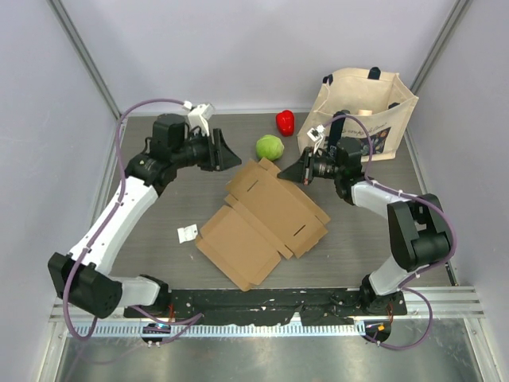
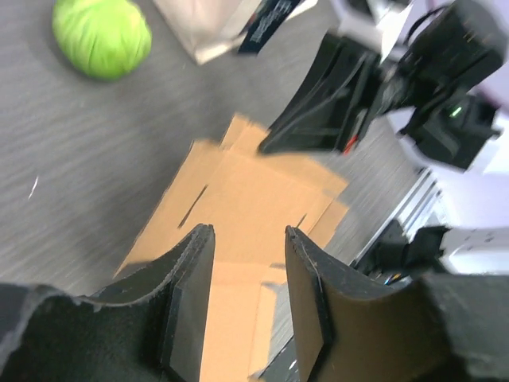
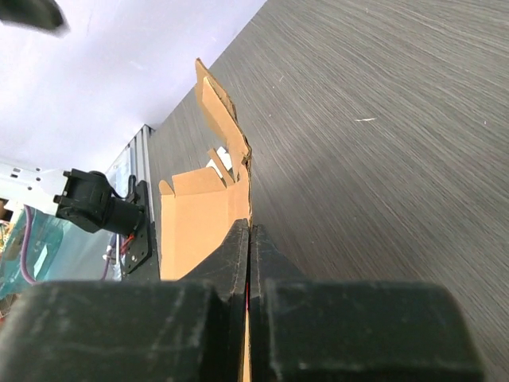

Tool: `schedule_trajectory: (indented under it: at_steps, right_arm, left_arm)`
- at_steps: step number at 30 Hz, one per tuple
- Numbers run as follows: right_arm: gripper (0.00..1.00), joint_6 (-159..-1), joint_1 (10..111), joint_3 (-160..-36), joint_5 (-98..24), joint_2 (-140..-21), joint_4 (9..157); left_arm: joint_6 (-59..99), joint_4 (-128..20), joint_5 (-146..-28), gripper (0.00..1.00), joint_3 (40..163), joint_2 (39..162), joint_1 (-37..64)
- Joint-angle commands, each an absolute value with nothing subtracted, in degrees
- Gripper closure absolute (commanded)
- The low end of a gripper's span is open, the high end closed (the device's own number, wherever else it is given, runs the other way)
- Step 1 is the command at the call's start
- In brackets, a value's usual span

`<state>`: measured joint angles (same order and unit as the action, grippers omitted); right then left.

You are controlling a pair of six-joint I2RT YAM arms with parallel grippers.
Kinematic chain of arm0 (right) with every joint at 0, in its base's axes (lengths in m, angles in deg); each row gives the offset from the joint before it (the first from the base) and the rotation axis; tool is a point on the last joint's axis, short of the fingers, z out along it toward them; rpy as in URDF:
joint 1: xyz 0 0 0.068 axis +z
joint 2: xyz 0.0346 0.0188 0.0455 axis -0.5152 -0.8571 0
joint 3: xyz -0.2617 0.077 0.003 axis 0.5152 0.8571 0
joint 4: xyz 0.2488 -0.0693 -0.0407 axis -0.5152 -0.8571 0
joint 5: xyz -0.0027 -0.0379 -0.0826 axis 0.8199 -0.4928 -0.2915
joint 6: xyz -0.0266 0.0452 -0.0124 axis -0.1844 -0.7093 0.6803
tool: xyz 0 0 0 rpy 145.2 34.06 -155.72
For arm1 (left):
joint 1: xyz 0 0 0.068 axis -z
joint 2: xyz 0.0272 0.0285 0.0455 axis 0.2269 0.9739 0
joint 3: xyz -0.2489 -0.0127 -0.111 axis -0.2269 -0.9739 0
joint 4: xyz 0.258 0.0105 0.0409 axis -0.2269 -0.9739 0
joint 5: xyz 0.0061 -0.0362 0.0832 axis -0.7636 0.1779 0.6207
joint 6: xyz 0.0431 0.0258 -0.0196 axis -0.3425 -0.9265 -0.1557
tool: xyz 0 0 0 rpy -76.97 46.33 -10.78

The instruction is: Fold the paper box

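Observation:
The paper box [image 1: 262, 223] is unfolded and partly raised in the middle of the table, a brown cardboard sheet with creased flaps and slots. My right gripper [image 1: 292, 172] is at its far right edge. In the right wrist view its jaws [image 3: 250, 228] are pressed together on the thin edge of a raised flap of the box [image 3: 199, 219]. My left gripper [image 1: 232, 153] hovers just beyond the far left corner, open, with nothing between its fingers [image 2: 195, 255]. Through the gap, the left wrist view shows the box [image 2: 238, 195] below.
A green ball [image 1: 270, 146] and a red pepper [image 1: 285, 122] sit behind the box. A beige tote bag [image 1: 362, 107] stands at the back right, close behind the right arm. A small white paper scrap [image 1: 188, 232] lies left of the box.

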<state>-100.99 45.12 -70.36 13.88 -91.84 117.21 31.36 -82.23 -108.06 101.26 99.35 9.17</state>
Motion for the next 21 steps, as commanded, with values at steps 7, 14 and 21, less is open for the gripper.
schedule_trajectory:
  at_steps: [7, 14, 21]
  right_arm:
    - [0.99, -92.95, 46.92, -73.46, 10.36, -86.9, 108.09]
    - [0.99, -92.42, 47.0, -73.28, 9.74, -85.84, 107.47]
    - [0.99, -92.51, 47.0, -73.19, 9.74, -85.22, 107.55]
  left_arm:
    - [35.47, -95.33, -84.11, 0.73, 127.08, 116.68, 21.25]
    - [35.65, -103.5, -63.09, 1.0, 137.98, 125.74, 26.87]
    - [35.74, -104.66, -61.67, 1.0, 139.84, 129.88, 28.98]
